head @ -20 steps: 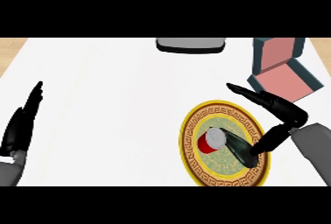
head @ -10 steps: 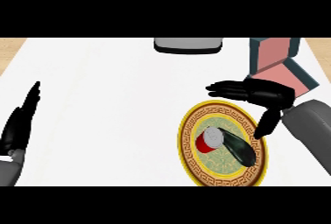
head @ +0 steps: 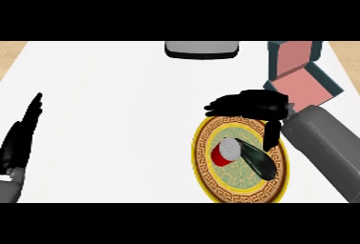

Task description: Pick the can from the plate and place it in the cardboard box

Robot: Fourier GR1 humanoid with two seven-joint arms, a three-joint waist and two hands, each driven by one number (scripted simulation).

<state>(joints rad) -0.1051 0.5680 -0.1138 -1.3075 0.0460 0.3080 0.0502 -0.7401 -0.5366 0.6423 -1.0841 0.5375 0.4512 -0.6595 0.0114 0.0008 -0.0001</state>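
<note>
Right hand [head: 249, 104] is now up over the plate's [head: 199, 167] far rim. I note its fingers [head: 219, 102] outstretched, holding nothing. Can [head: 226, 152] lies on the plate, apart from them. Left hand [head: 25, 133] rests open at the bench's [head: 126, 119] left edge.

There is one camera. It sits up high, where the robot's head is, and looks steeply down at the white surface [head: 126, 119]. The far side of the surface is at the top of the view, and the robot's side is at the bottom. The camera is close. The plate [head: 204, 177] fills the lower right, the cardboard box [head: 302, 81] sits at the upper right, and the left hand [head: 25, 128] shows at the left edge.
</note>
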